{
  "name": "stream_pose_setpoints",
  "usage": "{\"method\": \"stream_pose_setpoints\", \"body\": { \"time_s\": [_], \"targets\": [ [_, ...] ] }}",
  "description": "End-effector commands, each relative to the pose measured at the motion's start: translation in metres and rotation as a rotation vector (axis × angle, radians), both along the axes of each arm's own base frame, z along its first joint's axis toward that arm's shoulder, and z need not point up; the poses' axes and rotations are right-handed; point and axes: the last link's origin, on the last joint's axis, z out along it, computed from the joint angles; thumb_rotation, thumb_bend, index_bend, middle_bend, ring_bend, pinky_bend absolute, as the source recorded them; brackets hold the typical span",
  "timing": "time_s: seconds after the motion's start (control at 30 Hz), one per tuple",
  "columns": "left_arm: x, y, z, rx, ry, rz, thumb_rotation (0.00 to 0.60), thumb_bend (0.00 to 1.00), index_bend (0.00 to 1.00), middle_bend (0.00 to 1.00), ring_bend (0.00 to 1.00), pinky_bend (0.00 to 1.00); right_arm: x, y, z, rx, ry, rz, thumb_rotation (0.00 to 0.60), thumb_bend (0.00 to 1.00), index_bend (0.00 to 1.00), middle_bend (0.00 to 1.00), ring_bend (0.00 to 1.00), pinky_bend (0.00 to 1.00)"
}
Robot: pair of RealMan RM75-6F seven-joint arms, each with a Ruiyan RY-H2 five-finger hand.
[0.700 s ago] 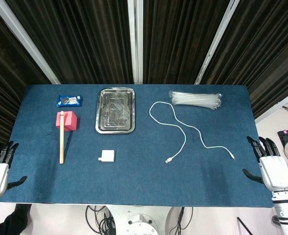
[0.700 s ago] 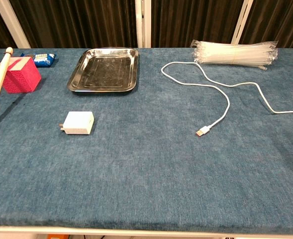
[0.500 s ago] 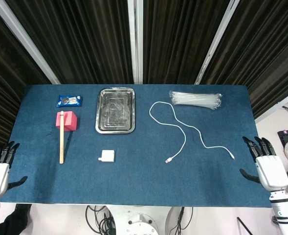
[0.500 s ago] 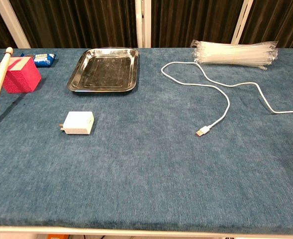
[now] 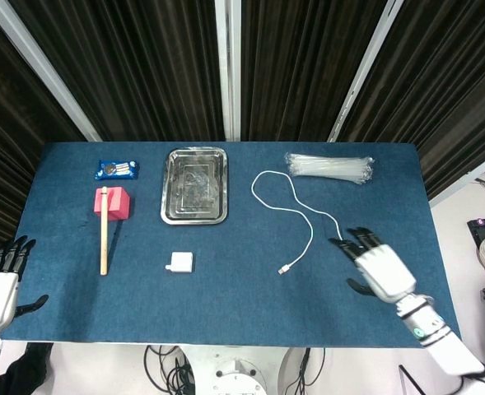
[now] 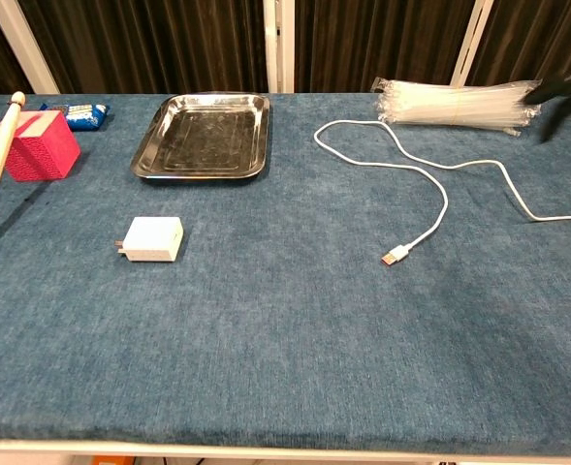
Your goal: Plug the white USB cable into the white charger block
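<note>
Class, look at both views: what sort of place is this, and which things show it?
Probably a robot test bench in a lab: a blue-covered table before dark curtains, staged props like the charger block and USB cable, robot hands at its edges.

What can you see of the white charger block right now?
The white charger block is a small, flat, squarish white piece with rounded corners, plastic by its look. It lies flat on the blue cloth of the table, below the metal tray, apart from it. In the chest view short prongs stick out of its left side. Nothing touches it but the cloth: the white USB cable lies well to its right with its plug end free, and neither hand is near it.
</note>
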Motion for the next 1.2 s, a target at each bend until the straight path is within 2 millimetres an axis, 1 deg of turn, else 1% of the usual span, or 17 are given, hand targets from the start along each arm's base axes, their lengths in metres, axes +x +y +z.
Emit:
{"method": "stream_pose_setpoints", "body": {
  "time_s": [0.03,0.2,0.3,0.4,0.6,0.8,0.97,1.2],
  "targets": [
    [0.000,0.000,0.000,0.001,0.000,0.003,0.600,0.10,0.07,0.03,0.00,0.00,0.023,-0.022,-0.029,0.033,0.102,0.120,0.600,0.21,0.27,0.30,0.12,0.14],
    [-0.002,-0.002,0.000,0.002,-0.002,0.015,0.600,0.10,0.07,0.03,0.00,0.00,0.034,-0.037,-0.062,0.030,0.204,0.207,0.600,0.21,0.34,0.32,0.12,0.14],
    [-0.003,-0.002,-0.001,-0.001,-0.005,0.022,0.600,0.10,0.07,0.03,0.00,0.00,0.036,-0.040,-0.079,0.032,0.216,0.217,0.600,0.21,0.37,0.32,0.12,0.14],
    [-0.005,-0.003,-0.001,-0.001,-0.007,0.026,0.600,0.10,0.07,0.03,0.00,0.00,0.036,-0.042,-0.091,0.035,0.208,0.213,0.600,0.21,0.39,0.32,0.12,0.14],
    [-0.005,-0.001,-0.002,-0.003,-0.008,0.022,0.600,0.10,0.07,0.03,0.00,0.00,0.031,-0.042,-0.112,0.030,0.209,0.198,0.600,0.21,0.42,0.31,0.11,0.09],
    [-0.004,0.000,-0.003,-0.004,-0.008,0.013,0.600,0.10,0.07,0.03,0.00,0.00,0.031,-0.041,-0.127,0.042,0.196,0.180,0.600,0.23,0.43,0.32,0.11,0.08],
    [-0.003,0.001,-0.003,-0.006,-0.010,0.009,0.600,0.10,0.07,0.03,0.00,0.00,0.034,-0.044,-0.134,0.043,0.180,0.173,0.600,0.26,0.44,0.32,0.11,0.08],
    [-0.005,0.002,-0.004,-0.008,-0.012,0.011,0.600,0.10,0.07,0.03,0.00,0.00,0.036,-0.046,-0.141,0.052,0.178,0.167,0.600,0.28,0.46,0.32,0.11,0.08]
  ]
}}
